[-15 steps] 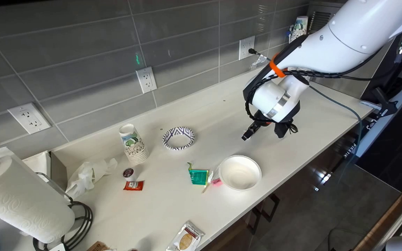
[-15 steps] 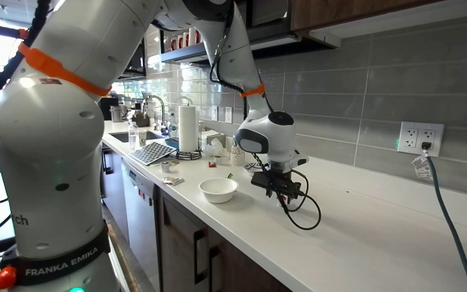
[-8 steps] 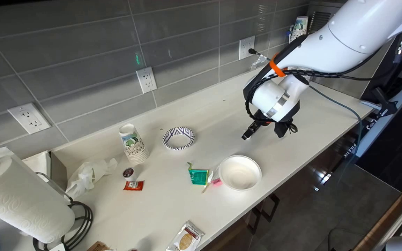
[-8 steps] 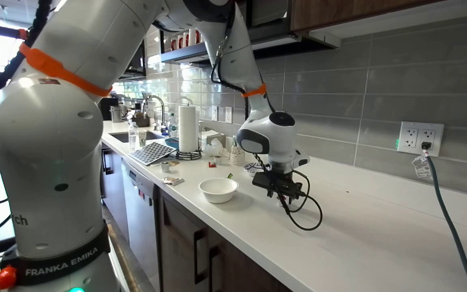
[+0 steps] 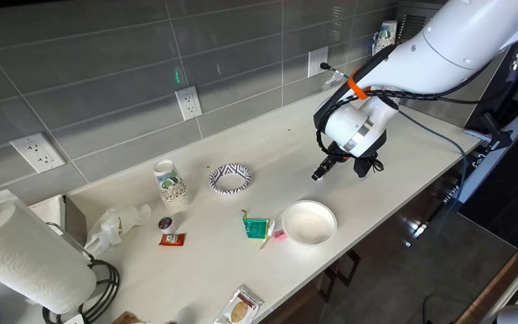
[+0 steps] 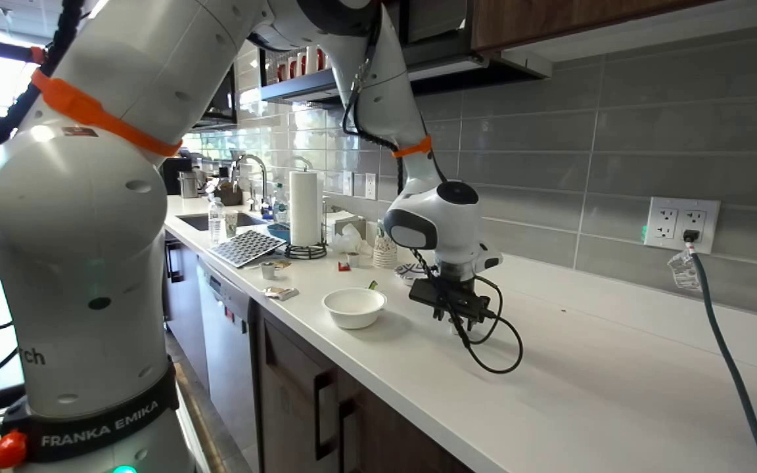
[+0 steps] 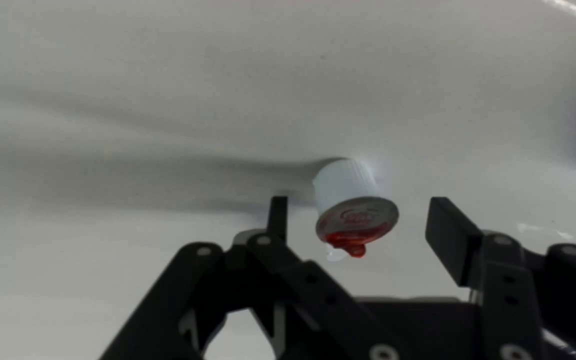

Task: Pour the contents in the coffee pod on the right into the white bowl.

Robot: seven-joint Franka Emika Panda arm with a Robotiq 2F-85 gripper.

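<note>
Black fingers (image 7: 278, 220) of the gripper (image 7: 359, 222) stand well apart in the wrist view, the pale coffee pod (image 7: 345, 187) between them just right of centre, touching neither. In both exterior views the white bowl (image 5: 309, 224) sits below mid-frame, apart from the gripper

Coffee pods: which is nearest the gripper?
The pod with the red-and-grey top, framed by the open gripper in the wrist view. Others sit farther off, like the dark-topped pod beside the red packet.
</note>
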